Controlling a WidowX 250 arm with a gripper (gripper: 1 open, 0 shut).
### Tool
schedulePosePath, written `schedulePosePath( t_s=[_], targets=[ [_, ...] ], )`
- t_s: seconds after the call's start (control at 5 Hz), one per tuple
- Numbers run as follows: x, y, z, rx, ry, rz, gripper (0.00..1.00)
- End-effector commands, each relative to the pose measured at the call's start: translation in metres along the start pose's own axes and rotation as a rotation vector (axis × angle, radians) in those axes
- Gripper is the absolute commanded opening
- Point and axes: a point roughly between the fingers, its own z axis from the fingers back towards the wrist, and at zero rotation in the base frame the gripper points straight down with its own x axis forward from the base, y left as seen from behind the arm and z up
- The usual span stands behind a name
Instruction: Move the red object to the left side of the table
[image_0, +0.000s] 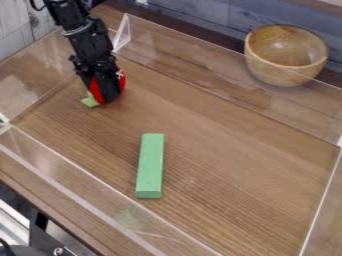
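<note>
At the far left of the brown wood-grain table (227, 110), the red object (107, 88) rests low on the surface, a small round red toy fruit with a bit of green showing at its lower left. My black gripper (102, 93) comes down on it from above and is shut on it, its fingers on either side of the fruit. The fingers hide much of the fruit.
A long flat green block (151, 165) lies in the middle front of the table. A round wooden bowl (286, 54) stands at the back right. Low clear acrylic walls (54, 190) edge the tabletop, one close to the left of the gripper.
</note>
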Motion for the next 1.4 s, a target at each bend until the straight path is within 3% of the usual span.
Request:
schedulePosePath(
  t_s=[0.0,1.2],
  targets=[
    [-0.007,-0.001,-0.006,-0.043,0.027,0.022,0.0],
    [-0.018,0.004,0.002,-0.143,0.027,0.117,0.0]
  ],
)
